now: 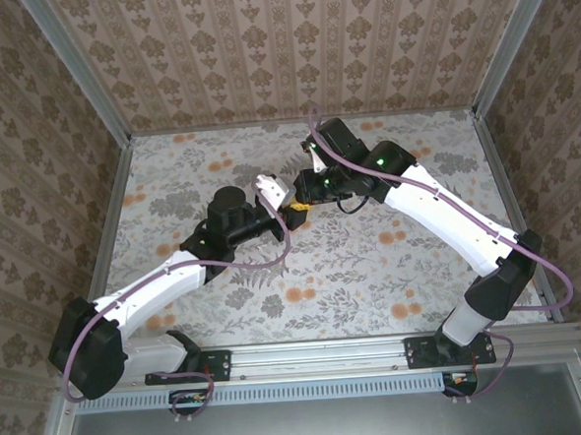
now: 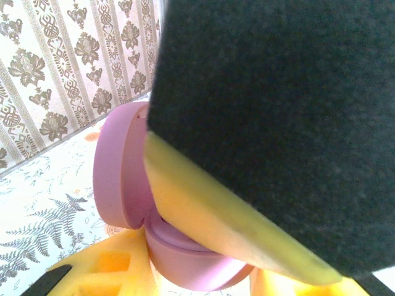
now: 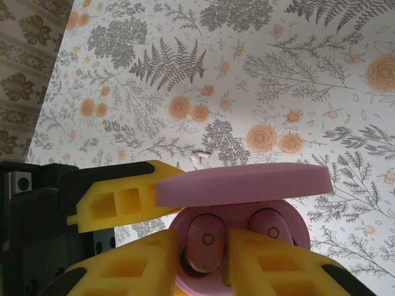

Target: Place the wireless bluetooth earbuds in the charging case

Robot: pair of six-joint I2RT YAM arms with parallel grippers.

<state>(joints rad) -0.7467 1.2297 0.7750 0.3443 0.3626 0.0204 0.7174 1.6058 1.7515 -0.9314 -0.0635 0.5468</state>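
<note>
As both earbuds [image 3: 207, 237] sit in the open case [image 3: 241, 188] at lower centre, insertion is judged done — the case is clamped by the left gripper [image 2: 179, 246], the right gripper [image 3: 207, 265] is partly open — withdrawal is needed.

Two earbuds [image 3: 207, 240] — one charging case [image 3: 247, 185] — two arms [image 1: 147, 295].

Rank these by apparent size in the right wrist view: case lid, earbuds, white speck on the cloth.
1. Case lid.
2. Earbuds, the two alike, only the right one partly hidden.
3. White speck, though it lies farther from the camera.
</note>
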